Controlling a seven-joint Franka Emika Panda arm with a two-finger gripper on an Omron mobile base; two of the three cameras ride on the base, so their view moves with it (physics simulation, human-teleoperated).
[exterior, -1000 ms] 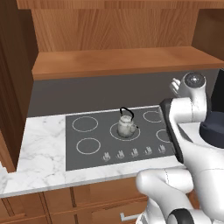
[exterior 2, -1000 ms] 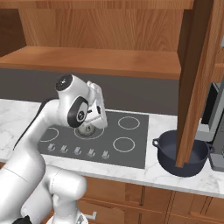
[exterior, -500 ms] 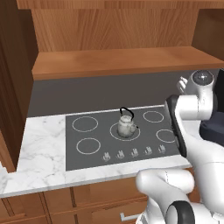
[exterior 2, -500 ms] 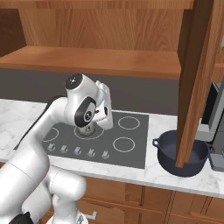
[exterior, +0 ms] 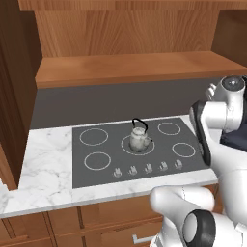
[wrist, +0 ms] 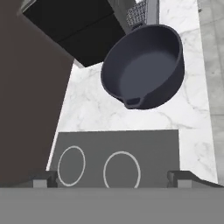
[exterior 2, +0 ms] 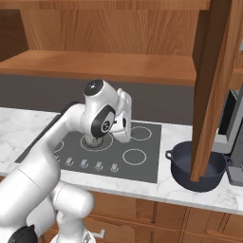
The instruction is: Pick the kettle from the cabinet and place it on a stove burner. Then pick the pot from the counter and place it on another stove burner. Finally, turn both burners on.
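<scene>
Kettle down, pot next: I steer the arm toward the second pickup.

One kettle stands on the centre burner; one pot waits on the marble counter right of the five-ring cooktop. My gripper hangs wide open and empty over the cooktop's right rings. The hanging cabinet door crowds the pot; my approach could clip it, or a rim grab could tip the pot.

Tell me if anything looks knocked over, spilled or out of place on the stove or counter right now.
Nothing stands out. The kettle sits upright on the centre burner of the cooktop. The pot stands level and empty on the counter, beside the cooktop. No spills show.
</scene>
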